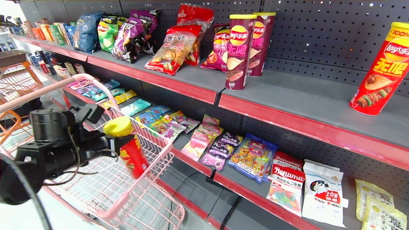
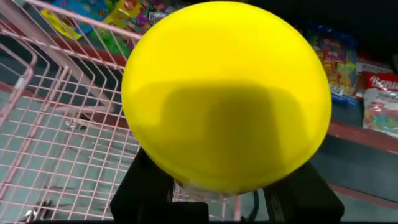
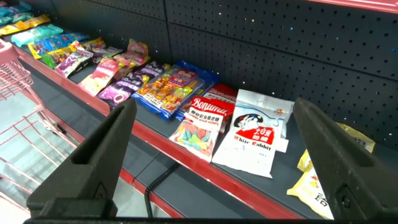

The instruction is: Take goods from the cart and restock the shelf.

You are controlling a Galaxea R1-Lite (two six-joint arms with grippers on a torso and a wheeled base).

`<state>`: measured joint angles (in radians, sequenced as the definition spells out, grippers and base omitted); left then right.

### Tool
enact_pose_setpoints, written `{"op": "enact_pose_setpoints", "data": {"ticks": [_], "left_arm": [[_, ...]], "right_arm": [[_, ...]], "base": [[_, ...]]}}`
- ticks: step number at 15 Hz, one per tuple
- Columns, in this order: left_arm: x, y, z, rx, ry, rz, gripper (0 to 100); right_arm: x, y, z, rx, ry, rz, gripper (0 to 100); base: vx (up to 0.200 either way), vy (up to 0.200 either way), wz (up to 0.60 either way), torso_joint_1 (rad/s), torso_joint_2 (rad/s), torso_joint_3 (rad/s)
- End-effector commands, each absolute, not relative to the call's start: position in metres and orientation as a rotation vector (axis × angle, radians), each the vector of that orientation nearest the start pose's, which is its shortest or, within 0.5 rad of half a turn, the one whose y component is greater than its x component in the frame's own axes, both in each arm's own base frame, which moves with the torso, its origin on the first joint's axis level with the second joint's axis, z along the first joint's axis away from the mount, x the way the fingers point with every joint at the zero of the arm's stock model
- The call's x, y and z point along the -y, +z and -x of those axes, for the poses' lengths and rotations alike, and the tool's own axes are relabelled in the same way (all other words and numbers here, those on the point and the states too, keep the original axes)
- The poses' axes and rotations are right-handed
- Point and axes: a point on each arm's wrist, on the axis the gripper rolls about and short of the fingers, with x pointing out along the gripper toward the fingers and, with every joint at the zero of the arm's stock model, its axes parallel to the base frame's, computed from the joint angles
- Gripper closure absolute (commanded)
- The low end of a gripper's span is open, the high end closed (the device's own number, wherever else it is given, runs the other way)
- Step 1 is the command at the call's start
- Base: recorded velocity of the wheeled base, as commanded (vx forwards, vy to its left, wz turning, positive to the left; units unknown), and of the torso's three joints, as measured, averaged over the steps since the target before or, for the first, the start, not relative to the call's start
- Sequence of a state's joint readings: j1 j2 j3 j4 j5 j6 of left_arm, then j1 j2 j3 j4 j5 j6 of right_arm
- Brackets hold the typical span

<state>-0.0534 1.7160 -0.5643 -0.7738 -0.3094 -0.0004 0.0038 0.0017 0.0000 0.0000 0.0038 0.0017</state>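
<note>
The red chip can (image 1: 131, 152) hangs over the pink cart (image 1: 158, 138), pinched just under its yellow lid (image 1: 119, 126) by the left gripper (image 1: 117, 144), whose jaws close on it from either side. The can is tilted rather than upright, with its long axis running from the lid, up and toward the arm, down to a base that leans toward the cart's front wire wall. The lid stands above the rim. Whether the base is clear of the wire cannot be told. In the left wrist view the lid (image 2: 227, 93) faces the camera head-on, but the can's axis slants down, across the way the gripper points.

The upper shelf (image 1: 287, 92) lies above and to the robot's right of the can. It has bare board between two purple cans (image 1: 238, 51) and a matching red can (image 1: 380, 70). A placement there would likely call for a lift, a swing to the right and a turn to upright.

The right gripper (image 3: 214, 124) is spread wide and empty, facing bags of sweets (image 3: 196, 121) on the lower shelf (image 3: 186, 165). The right arm is likely the nearer one to the bare board.
</note>
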Motion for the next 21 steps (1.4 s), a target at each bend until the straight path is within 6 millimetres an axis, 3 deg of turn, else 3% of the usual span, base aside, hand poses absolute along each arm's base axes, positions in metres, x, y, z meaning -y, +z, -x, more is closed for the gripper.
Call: {"op": "enact_pose_setpoints", "data": {"ticks": [1,2,4,6,10,13,21], "left_arm": [[0.012,0.233,-0.217,-0.12,-0.331,0.02,100],[0.012,0.24,-0.21,-0.109,-0.329,0.018,100],[0.011,0.261,-0.16,-0.082,-0.311,0.011,100],[0.009,0.261,-0.123,-0.048,-0.305,0.002,100],[0.007,0.208,-0.052,-0.047,-0.303,-0.009,100],[0.006,0.197,-0.033,-0.073,-0.257,-0.006,100],[0.002,0.195,-0.031,-0.073,-0.077,-0.097,100]], "right_arm": [[0.0,0.076,0.023,-0.002,0.008,-0.002,0],[0.0,0.076,0.023,-0.002,0.009,-0.002,0],[0.0,0.076,0.023,-0.002,0.008,-0.003,0],[0.0,0.076,0.023,-0.002,0.009,-0.002,0],[0.0,0.076,0.023,-0.002,0.009,-0.002,0],[0.0,0.076,0.023,-0.002,0.009,-0.002,0],[0.0,0.076,0.023,-0.002,0.009,-0.002,0]], "base": [[0.0,0.0,0.0,0.0,0.0,0.0],[0.0,0.0,0.0,0.0,0.0,0.0],[0.0,0.0,0.0,0.0,0.0,0.0],[0.0,0.0,0.0,0.0,0.0,0.0],[0.0,0.0,0.0,0.0,0.0,0.0],[0.0,0.0,0.0,0.032,-0.11,-0.067],[0.0,0.0,0.0,0.198,-0.53,-0.333]]}}
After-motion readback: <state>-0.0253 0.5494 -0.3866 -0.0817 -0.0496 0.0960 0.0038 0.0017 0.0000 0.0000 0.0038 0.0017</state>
